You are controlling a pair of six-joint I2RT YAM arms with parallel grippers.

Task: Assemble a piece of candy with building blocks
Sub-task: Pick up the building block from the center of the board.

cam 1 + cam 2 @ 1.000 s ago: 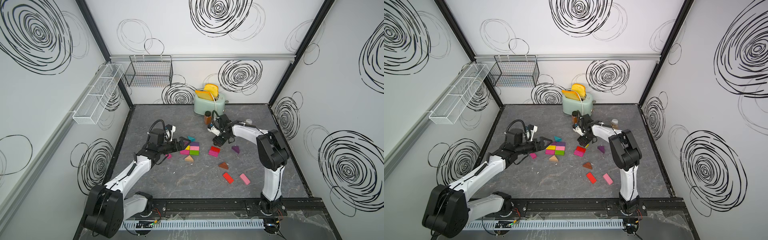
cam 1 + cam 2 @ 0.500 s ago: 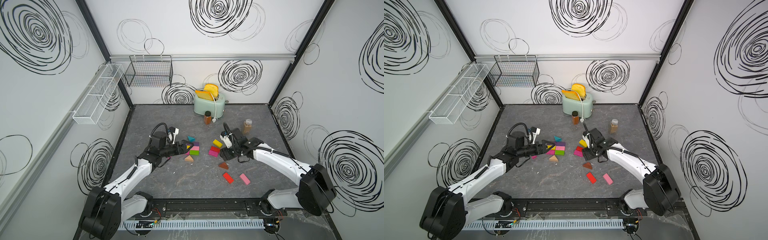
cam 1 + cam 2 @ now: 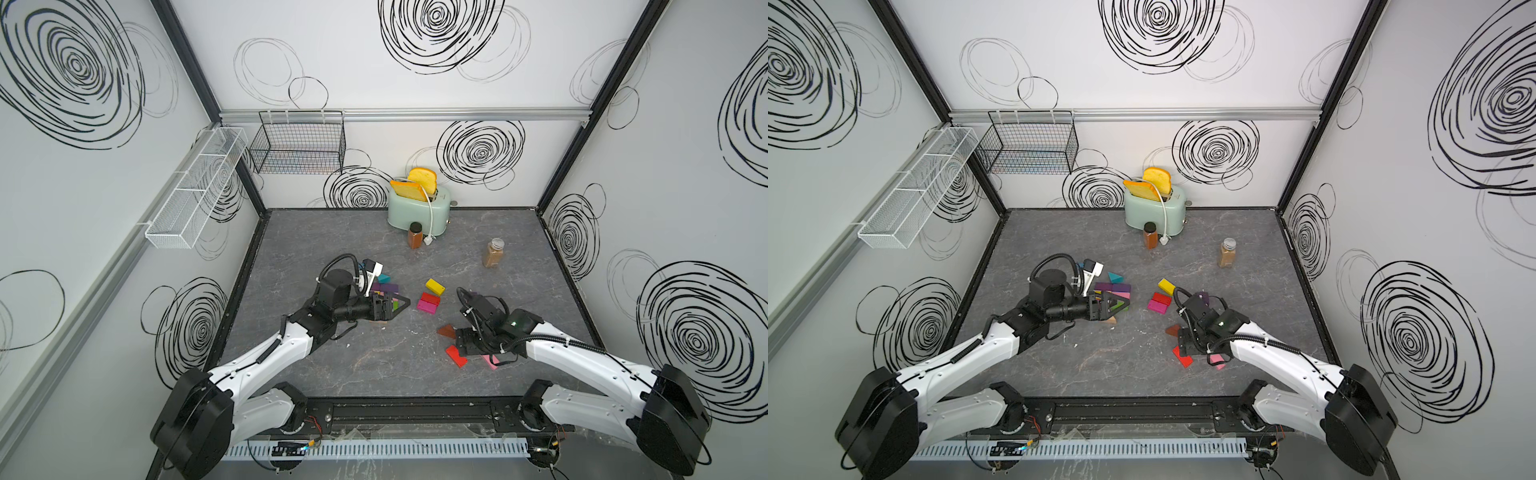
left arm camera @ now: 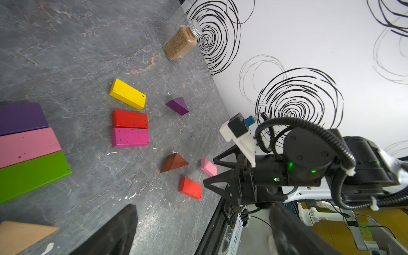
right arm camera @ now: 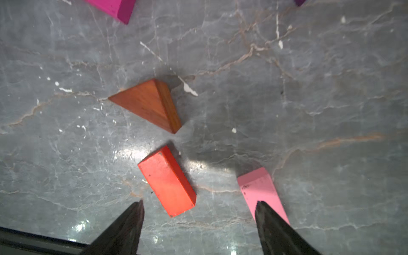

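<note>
The building blocks lie in two groups. Purple [image 4: 22, 118], pink [image 4: 28, 146] and green [image 4: 33, 174] bricks lie side by side under my left gripper [image 3: 399, 305], which is open and empty, with a tan wedge [image 4: 19, 236] beside them. A yellow brick [image 3: 435, 286], a red brick [image 4: 129, 119] and a magenta brick [image 4: 130, 137] lie mid-table. My right gripper [image 5: 198, 205] hangs open and empty over a red brick [image 5: 167, 181] and a pink brick [image 5: 260, 189]. One fingertip [image 5: 265, 212] overlaps the pink brick. A brown wedge [image 5: 150, 103] lies just beyond.
A mint toaster [image 3: 419, 208] with toast stands at the back wall, with a dark-lidded spice jar [image 3: 414, 235] in front of it and a second jar [image 3: 493, 253] to the right. A teal wedge [image 3: 1115, 277] and a purple wedge [image 4: 178, 106] lie loose. Wire baskets [image 3: 297, 145] hang on the walls.
The right arm has swung from the back toward the front, over the red and pink bricks, and its jaws stand wider. The yellow brick now lies on the table. The left gripper edged right.
</note>
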